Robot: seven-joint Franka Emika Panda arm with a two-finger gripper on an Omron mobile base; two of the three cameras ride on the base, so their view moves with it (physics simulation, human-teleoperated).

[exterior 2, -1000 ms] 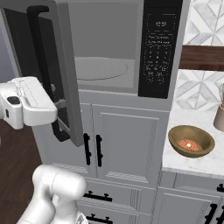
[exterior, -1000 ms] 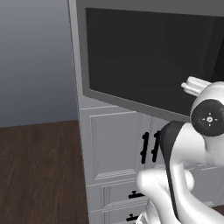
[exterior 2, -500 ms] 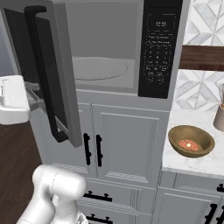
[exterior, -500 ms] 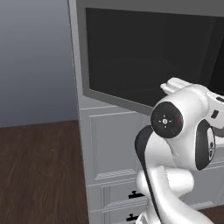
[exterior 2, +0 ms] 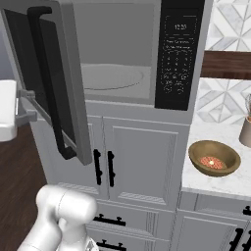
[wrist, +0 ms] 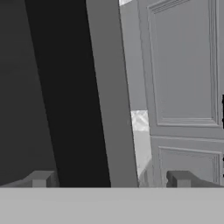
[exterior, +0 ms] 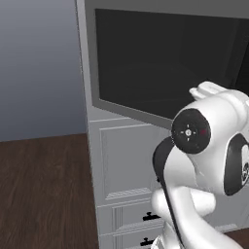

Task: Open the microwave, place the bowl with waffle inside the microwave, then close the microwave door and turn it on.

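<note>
Presently the microwave (exterior 2: 142,59) stands with its cavity exposed: grey interior, round turntable (exterior 2: 110,77) on the floor of it, black control panel (exterior 2: 179,54) at 3 o'clock of the opening. The microwave door (exterior 2: 46,78) is swung wide to the left, its dark window facing out and its long black bar handle (exterior 2: 49,83) running down the free edge. In the left base view the same door (exterior: 165,63) spans the upper frame as a broad dark pane in a grey frame.

The bowl (exterior 2: 214,158) sits on the white tabletop (exterior 2: 215,184) at 4 o'clock of the microwave, well apart from the cavity and below its level. Something reddish lies in its middle; it is too small to make out.

The pincer (wrist: 109,179) is at the door's free edge. In the hand view its two fingertips (wrist: 39,178) stand wide apart at the bottom, with the door's grey frame and black bar handle rising between them. The pincer is released and grasps nothing. In the right base view the white hand (exterior 2: 10,117) sits at 9 o'clock of the door, just beside its outer face.

Grey panelled cabinets (exterior 2: 137,162) with short black handles fill the wall below the microwave.
</note>
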